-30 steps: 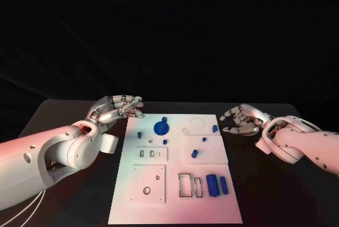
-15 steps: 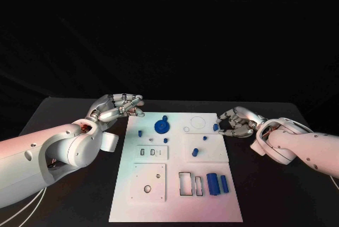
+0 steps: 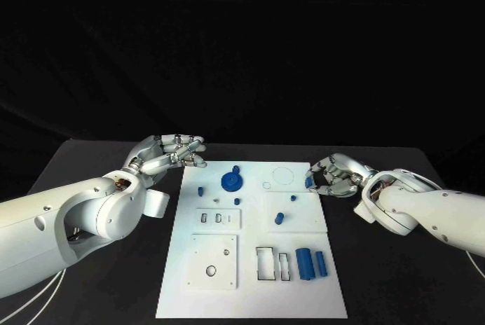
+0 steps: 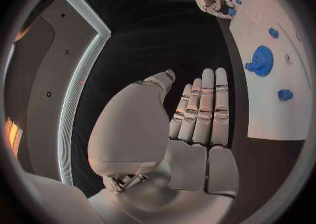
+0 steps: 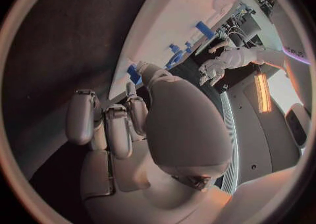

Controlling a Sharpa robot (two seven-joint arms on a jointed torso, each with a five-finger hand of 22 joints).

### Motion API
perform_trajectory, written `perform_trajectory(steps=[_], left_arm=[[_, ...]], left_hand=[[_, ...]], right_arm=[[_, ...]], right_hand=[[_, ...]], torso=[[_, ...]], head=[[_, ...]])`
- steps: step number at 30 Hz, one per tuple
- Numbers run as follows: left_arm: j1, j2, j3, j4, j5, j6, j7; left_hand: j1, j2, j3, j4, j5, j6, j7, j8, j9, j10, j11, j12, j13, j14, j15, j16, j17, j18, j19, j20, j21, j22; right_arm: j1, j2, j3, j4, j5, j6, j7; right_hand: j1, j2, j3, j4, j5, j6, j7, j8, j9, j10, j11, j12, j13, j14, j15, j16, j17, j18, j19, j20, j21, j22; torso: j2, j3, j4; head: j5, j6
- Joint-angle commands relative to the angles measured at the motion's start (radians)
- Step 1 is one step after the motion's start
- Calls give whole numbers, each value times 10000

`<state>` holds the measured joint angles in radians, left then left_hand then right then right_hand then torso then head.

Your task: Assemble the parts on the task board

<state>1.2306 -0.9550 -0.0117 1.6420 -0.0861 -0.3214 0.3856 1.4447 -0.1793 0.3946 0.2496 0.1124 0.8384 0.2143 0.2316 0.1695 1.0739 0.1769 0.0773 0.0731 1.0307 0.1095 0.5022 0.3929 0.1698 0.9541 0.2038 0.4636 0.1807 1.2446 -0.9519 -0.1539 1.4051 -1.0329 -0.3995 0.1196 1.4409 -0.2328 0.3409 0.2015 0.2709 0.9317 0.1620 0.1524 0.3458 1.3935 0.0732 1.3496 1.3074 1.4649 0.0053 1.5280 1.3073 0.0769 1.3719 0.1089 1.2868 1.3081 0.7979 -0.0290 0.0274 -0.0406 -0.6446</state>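
- The right hand (image 3: 331, 176) has moved in toward the task board (image 3: 255, 290) over the last second; earlier it hung clear of the board's right edge, and it now sits at the far right corner, over that edge.
- Its fingers are curled inward, their tips right at a small blue part (image 3: 308, 183) at the board's edge. Whether they actually pinch that part cannot be told; the right wrist view shows the fingertips (image 5: 84, 121) just beside a blue piece (image 5: 134, 72) without settling it.
- The left hand (image 3: 167, 154) has not shifted: it hovers off the board's far left corner, holding nothing. In the left wrist view its fingers (image 4: 205, 109) lie straight and pressed side by side.
- The parts on the board lie as before: the blue gear (image 3: 231, 180) in the far left area, a short blue peg (image 3: 278, 218) near the middle, and two long blue bars (image 3: 310, 263) standing side by side near the right edge, closer to the robot.
- The table (image 3: 91, 171) is black.
- No writing, brand or label can be read on the board, the parts or the arms.
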Motion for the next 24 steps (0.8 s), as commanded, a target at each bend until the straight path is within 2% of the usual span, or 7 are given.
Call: perform_trajectory(steps=[1, 7, 14, 24], left_arm=[[3, 10, 5, -1, -3, 191, 75], [3, 29, 5, -17, -3, 196, 61], [3, 38, 5, -35, -3, 195, 47], [3, 33, 5, -38, -3, 198, 38]], left_hand=[[-18, 57, -21, -65, -18, -51, 319, -61, 13, -64, -13, -35, 11, -77, -4, 42, 16, 92, -63, -4, 69, 12], [-18, 57, -21, -65, -18, -51, 319, -61, 13, -64, -13, -35, 11, -77, -4, 42, 16, 92, -63, -4, 69, 12], [-10, 70, -19, -78, -13, -58, 321, -63, 20, -73, -11, -34, 14, -107, -1, 71, 37, 95, -80, 1, 82, 17], [-10, 70, -19, -78, -13, -58, 321, -63, 20, -73, -11, -34, 14, -107, -1, 71, 37, 95, -80, 1, 82, 17]], right_arm=[[-22, 30, -1, -20, -13, 92, -43], [-38, 57, -1, -28, -30, 103, -16], [-47, 75, -1, -14, -27, 70, 20], [-51, 106, -1, 5, -33, -27, 30]], right_hand=[[-82, 55, 60, 3, -1, 92, -15, 63, 19, 76, 12, 74, 505, 818, -28, 42, 1640, -9, 112, -2, 38, 120], [-135, 106, 148, 17, -6, 248, -59, 150, 47, 126, -24, 129, 554, 822, -54, 47, 1655, -16, 143, -20, 68, 157], [-188, 135, 233, 13, -11, 431, -133, 272, 89, 173, -86, 179, 600, 827, -103, 53, 1674, -23, 173, -58, 97, 197], [-207, 132, 239, 17, -14, 449, -140, 286, 94, 192, -93, 201, 621, 836, -111, 67, 1711, -31, 195, -64, 127, 226]], torso=[[-2, 7, -4], [9, -3, -5], [2, 12, -12], [-3, 16, -8]], head=[[-24, 8], [-69, 3], [-52, -6], [-69, -18]])
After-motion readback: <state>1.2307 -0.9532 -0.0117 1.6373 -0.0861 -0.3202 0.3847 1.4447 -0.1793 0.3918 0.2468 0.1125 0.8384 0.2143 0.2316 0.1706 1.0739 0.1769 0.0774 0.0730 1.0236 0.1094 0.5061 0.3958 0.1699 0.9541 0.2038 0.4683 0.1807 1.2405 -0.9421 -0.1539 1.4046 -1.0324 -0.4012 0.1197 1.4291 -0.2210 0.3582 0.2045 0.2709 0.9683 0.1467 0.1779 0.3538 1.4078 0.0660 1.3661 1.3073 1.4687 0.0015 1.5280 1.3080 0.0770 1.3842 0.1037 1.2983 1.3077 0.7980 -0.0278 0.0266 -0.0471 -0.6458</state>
